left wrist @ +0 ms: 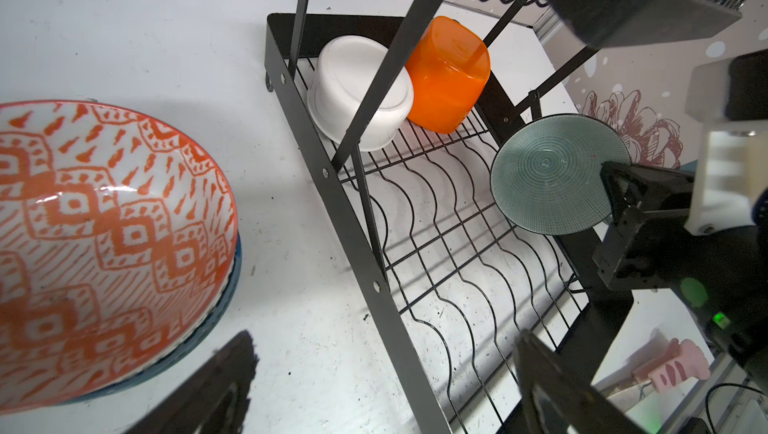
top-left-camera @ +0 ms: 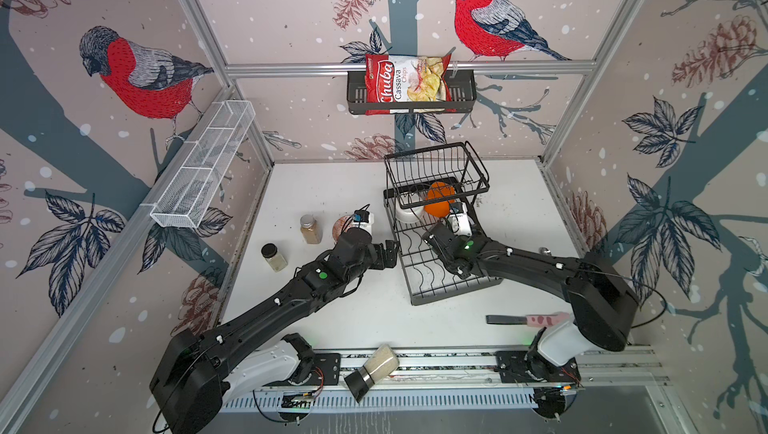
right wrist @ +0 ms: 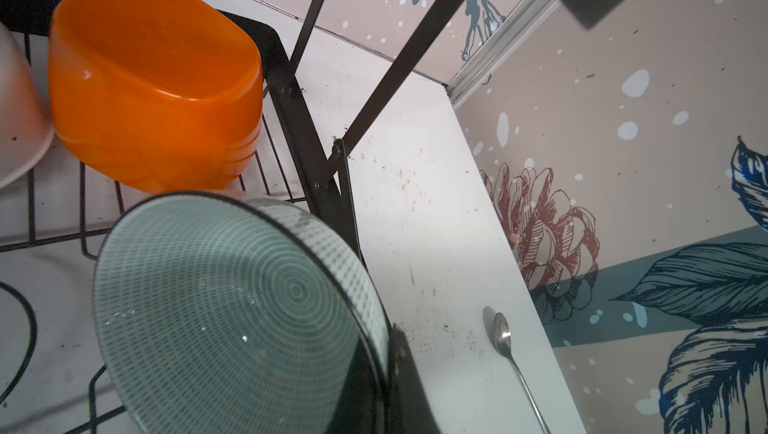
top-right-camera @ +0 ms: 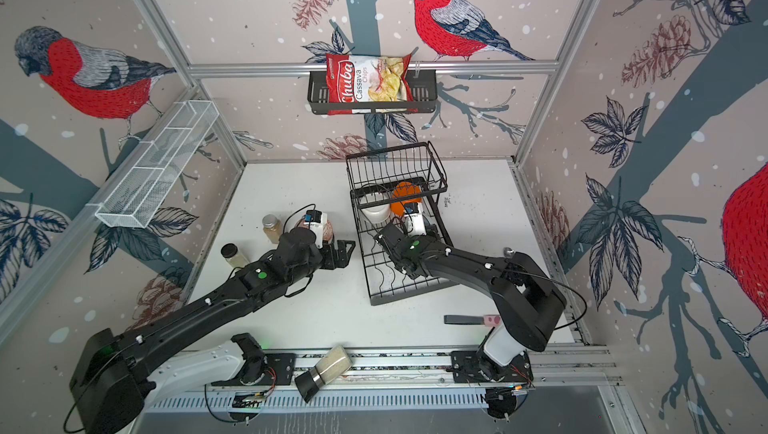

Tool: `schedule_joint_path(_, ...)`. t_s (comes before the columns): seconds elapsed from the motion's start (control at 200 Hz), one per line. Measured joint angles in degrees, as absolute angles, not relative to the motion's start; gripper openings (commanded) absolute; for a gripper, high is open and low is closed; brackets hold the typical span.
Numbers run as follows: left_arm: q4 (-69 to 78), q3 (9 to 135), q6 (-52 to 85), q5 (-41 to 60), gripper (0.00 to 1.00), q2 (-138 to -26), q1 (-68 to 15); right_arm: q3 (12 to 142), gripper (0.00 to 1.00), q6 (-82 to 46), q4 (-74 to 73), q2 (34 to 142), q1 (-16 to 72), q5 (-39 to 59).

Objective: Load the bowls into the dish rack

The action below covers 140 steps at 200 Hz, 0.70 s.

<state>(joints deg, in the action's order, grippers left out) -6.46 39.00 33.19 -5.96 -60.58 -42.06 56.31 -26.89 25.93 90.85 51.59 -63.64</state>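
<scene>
Right gripper (right wrist: 392, 369): clamped on the rim of the teal-green ring-patterned ceramic bowl (right wrist: 232, 311), which hangs on edge over the wavy dividers of the black wire dish rack (left wrist: 338, 203). Contact with the wires cannot be confirmed.

Left gripper (top-left-camera: 386, 253): jaws wide apart and empty, between the rack and the orange-red patterned ceramic bowl (left wrist: 104, 224). That bowl sits nested in a blue bowl (left wrist: 224, 299) on the white table (top-left-camera: 332, 311), just beside the rack.

Already racked at the far end, under the raised basket: a plain white bowl (left wrist: 359, 91) and a bright orange plastic bowl (left wrist: 446, 74), touching.

Assessment: the glazed ceramic is likely stiff, brittle, smooth and fairly heavy. A single rim pinch may let it pivot, so it wants a slow seating between wires. The nested bowl is best taken by its rim, with the risk of dragging the lower one along
</scene>
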Motion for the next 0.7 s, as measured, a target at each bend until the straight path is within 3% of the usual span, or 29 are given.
schedule_joint_path(0.7, -6.3, 38.8, 33.7, -6.0, 0.96, -60.7, -42.1, 59.6, 0.0, -22.7, 24.1, 97.3, 50.6, -70.0)
